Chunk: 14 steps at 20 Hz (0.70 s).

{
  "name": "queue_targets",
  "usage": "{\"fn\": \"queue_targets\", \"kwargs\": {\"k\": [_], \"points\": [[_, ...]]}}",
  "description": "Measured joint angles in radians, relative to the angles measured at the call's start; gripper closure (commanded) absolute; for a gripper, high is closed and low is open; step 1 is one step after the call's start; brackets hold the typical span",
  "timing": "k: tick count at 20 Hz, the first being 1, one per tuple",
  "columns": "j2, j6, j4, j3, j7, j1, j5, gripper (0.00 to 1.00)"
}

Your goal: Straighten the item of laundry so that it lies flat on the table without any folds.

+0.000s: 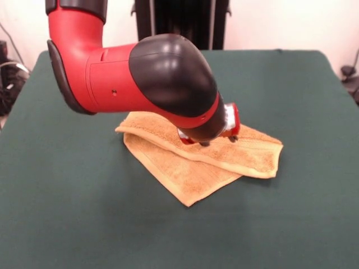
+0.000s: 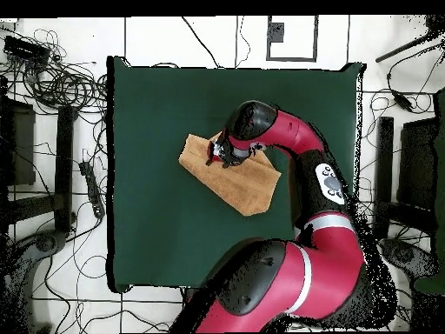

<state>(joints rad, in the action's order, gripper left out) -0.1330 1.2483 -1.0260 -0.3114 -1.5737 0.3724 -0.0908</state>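
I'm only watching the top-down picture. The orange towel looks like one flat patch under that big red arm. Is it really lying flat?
Observer: No. From the front, the towel is doubled over. An upper layer lies slantwise across a lower one, and the lower layer's corner pokes out toward the camera.
Operator: Funny, I can't see that at all. And the tool at the arm's end, is it high above the cloth?
Observer: No, it's low. In the front view the tool sits right down at the upper layer, about midway along it. It isn't gripping anything.
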Motion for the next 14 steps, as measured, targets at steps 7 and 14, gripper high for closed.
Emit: {"fn": "queue_targets", "kwargs": {"k": [7, 14], "points": [[0.001, 0.003, 0.004, -0.010, 0.000, 0.009, -0.015, 0.00], [0.001, 0.003, 0.004, -0.018, 0.000, 0.012, -0.023, 0.00]]}}
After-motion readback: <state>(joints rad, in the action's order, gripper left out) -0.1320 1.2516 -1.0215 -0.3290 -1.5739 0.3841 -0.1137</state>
